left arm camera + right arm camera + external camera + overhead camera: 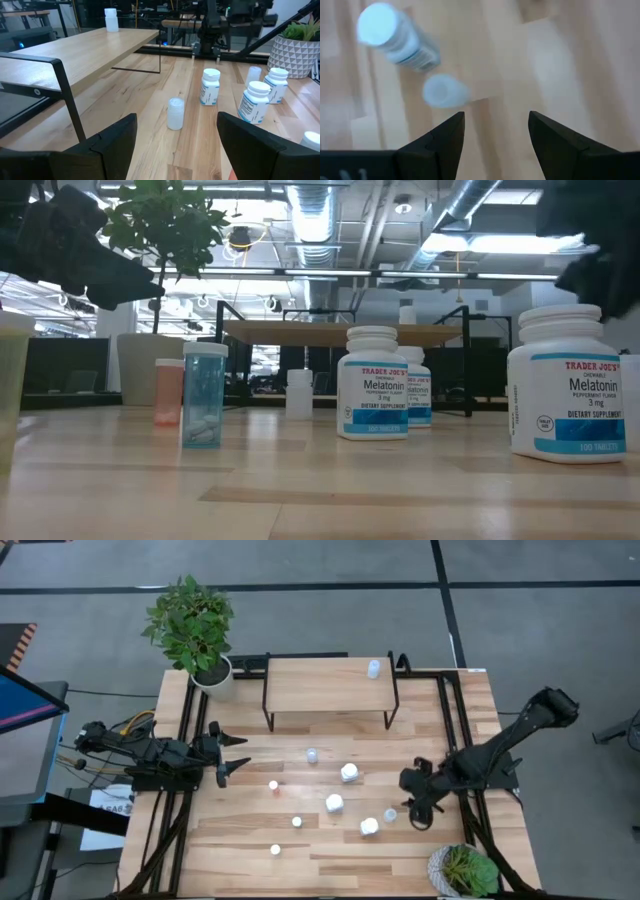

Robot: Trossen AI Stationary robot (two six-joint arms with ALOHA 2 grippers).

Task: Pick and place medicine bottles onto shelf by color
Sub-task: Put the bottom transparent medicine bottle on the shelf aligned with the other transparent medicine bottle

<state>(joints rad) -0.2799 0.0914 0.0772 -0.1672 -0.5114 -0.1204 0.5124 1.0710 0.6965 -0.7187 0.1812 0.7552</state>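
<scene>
One pale bottle (374,667) stands on the shelf (327,686); about eight bottles remain on the bench (240,840) before it. Right pincer (418,817) spread above one (390,814); left pincer (232,754) spread, empty.

We're pretty sure this is a robotics lab set up inside an open-plan office or industrial loft. In the low view the ceiling (330,220) is all exposed silver ducts and pipes with strip lights, and there are rows of desks far behind. From above we see a smooth grey concrete floor (330,565) with dark lines, a plank-top table (240,850) framed by black metal rails, bundled cables (130,725) trailing off the left arm's base, and a monitor (20,705) at the edge. Two potted plants (192,625) soften it a bit.
</scene>
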